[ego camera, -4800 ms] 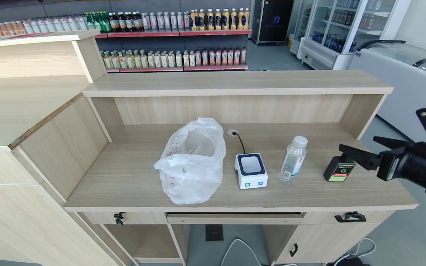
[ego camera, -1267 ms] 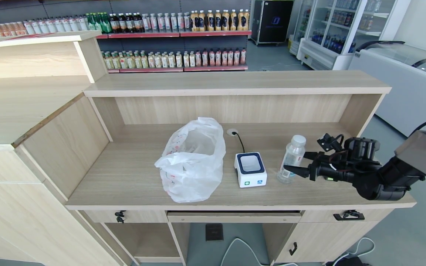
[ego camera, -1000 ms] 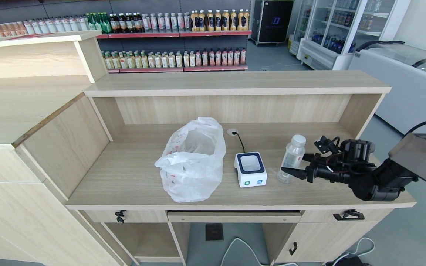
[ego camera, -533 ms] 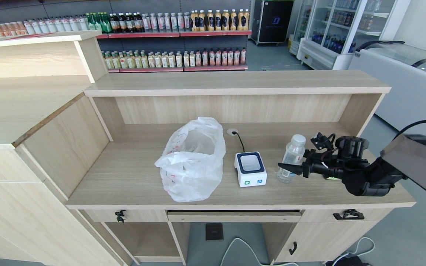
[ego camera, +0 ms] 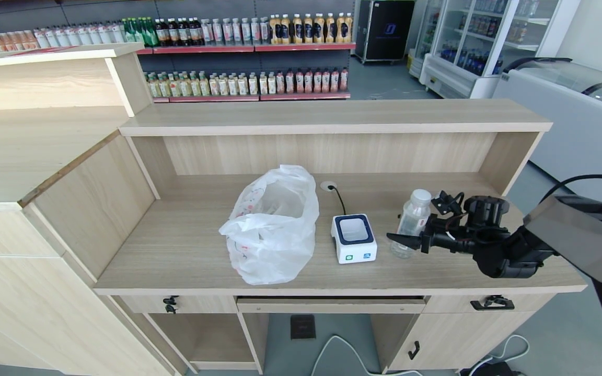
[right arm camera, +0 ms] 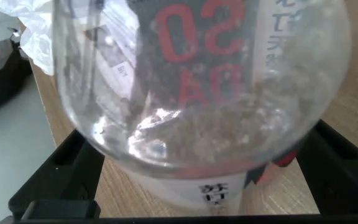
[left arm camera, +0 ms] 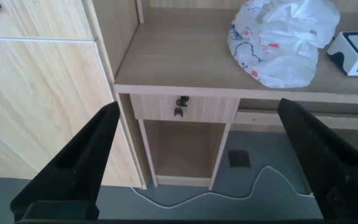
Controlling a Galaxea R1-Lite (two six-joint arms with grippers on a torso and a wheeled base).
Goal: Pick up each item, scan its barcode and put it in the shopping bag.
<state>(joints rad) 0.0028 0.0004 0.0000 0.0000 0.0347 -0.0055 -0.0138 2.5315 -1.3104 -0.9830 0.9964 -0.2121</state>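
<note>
Right claw [ego camera: 404,237] has slid left along the counter [ego camera: 175,250] to bracket the water bottle [ego camera: 412,224].
The water bottle stands upright on the counter, just right of the scanner [ego camera: 354,240], with the white shopping bag [ego camera: 272,227] beyond; the right claw is spread, one finger either side of its lower half. The left claw [left arm camera: 197,106] hangs spread wide, well above counter height before the counter's left end.

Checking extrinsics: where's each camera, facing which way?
Head: high, looking down on light wooden counter; right gripper shows at clear plastic bottle.
Left wrist: before counter's left front, facing it, open left gripper framing.
Right wrist: against the bottle, own fingers either side.
Shared: head and left wrist see white plastic shopping bag, white square scanner.
</note>
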